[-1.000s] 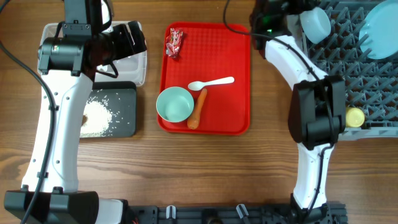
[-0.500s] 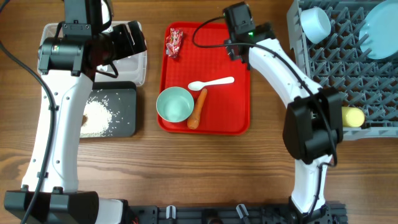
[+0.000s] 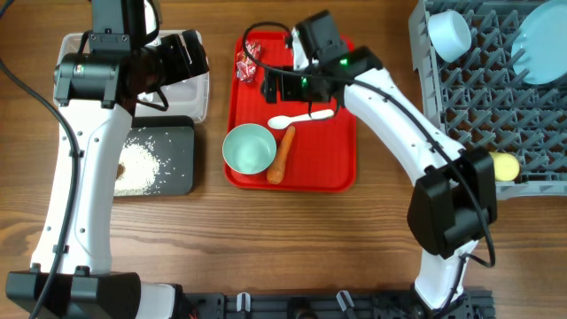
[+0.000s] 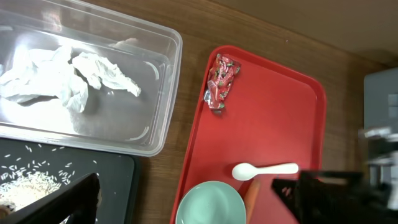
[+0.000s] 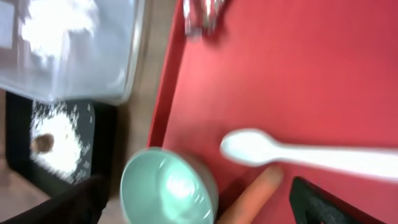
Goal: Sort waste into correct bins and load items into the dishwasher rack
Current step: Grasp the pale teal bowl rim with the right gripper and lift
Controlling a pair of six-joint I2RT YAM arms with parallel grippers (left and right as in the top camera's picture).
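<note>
My right gripper hangs open and empty over the red tray, above the white spoon, the pale blue bowl and the orange carrot. The red candy wrapper lies at the tray's far left corner. My left gripper is open and empty, high over the clear bin, which holds white tissue. The black bin holds rice and a brown lump.
The grey dishwasher rack stands at the far right. It holds a pale blue bowl, a pale blue plate and a yellow cup. Bare wooden table lies in front of the tray.
My right arm has swung left from the rack, leaving the bowl there, and now hovers over the red tray. The left arm has not moved.
</note>
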